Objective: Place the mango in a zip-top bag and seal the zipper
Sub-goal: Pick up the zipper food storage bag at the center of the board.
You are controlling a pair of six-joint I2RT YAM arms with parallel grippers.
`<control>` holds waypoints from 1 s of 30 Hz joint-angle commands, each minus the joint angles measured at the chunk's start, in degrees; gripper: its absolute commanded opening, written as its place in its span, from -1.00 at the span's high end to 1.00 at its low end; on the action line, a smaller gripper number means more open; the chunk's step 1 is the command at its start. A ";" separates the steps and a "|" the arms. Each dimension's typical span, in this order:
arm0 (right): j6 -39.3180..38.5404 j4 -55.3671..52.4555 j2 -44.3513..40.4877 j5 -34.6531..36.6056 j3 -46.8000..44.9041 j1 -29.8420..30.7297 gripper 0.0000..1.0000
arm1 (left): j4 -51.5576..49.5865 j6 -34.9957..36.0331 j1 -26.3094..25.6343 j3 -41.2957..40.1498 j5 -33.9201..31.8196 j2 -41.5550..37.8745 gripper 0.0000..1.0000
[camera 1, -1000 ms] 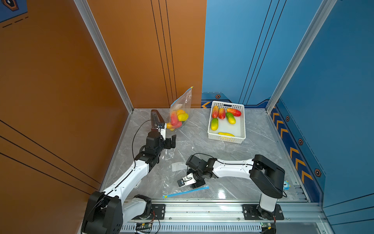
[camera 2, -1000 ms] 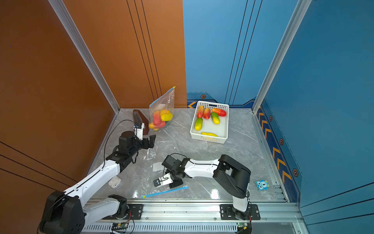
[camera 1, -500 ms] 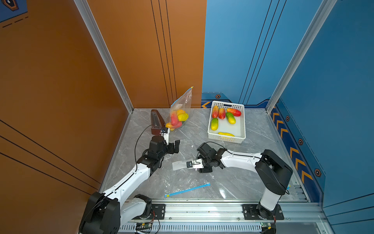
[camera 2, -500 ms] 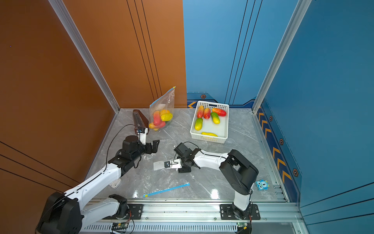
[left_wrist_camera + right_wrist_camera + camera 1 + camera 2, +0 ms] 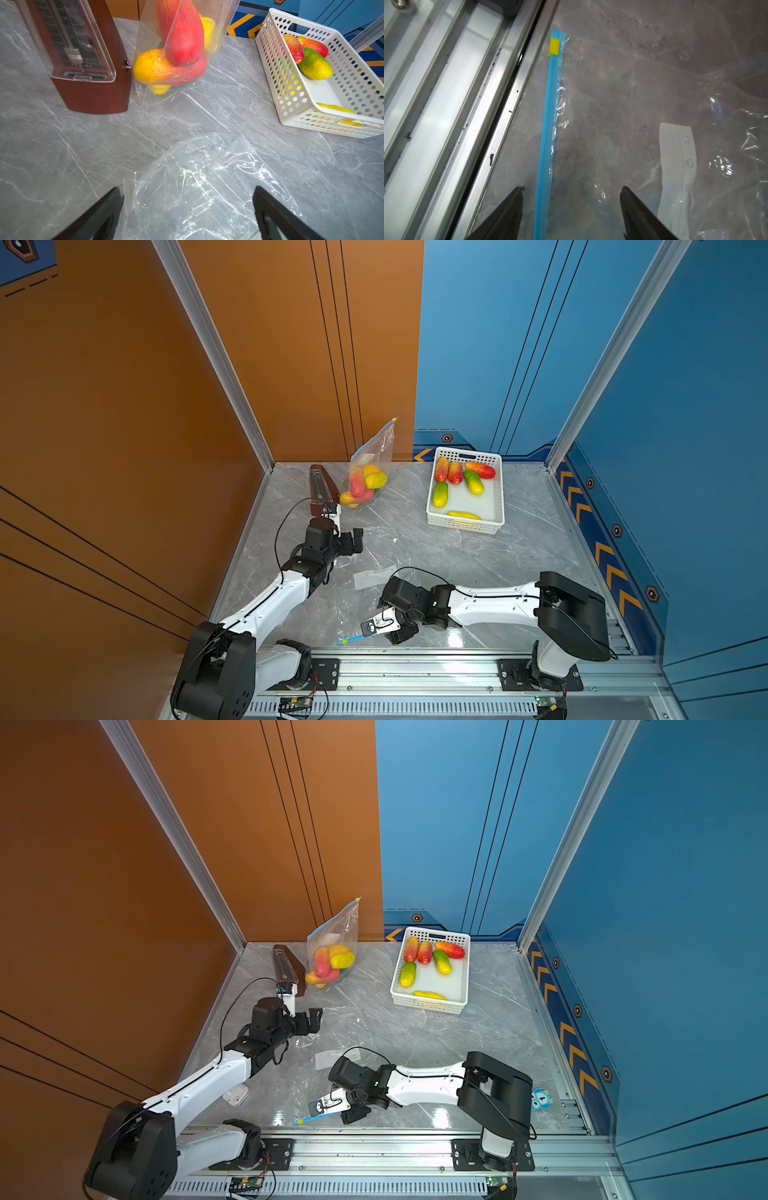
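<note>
The left arm reached forward along the orange wall. Its left gripper was low over the far corner of the empty zip-top bag, fingers spread wide with nothing between them. To its right, the right arm was folded leftward along the front rail. The right gripper pointed down at the bag's near edge, jaws apart, straddling the blue zipper without pinching it.

Half a second before, that gripper had been farther up the table, beside the bag's white label; it had since pulled back toward the rail and now covered most of the zipper in both top views. The left gripper had come down a little.

The bag lay flat between the two arms, clear and crinkled, with a yellow slider at one end of the zipper. At the back stood a brown metronome, then a second bag of fruit leaning on the wall. Right of that, the loose mangoes, red, green and yellow, lay in a white basket.
</note>
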 commanded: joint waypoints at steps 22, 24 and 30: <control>0.84 0.77 6.08 0.02 4.46 -4.17 0.60 | -0.61 0.66 1.62 -2.02 2.42 -1.56 -0.99; 0.76 0.31 6.83 0.18 5.29 -4.38 0.62 | -0.61 0.70 1.71 -1.99 2.56 -1.54 -0.98; 1.82 1.25 7.30 1.13 6.10 -5.63 0.62 | -0.61 1.05 1.71 -1.56 4.23 -0.05 -0.97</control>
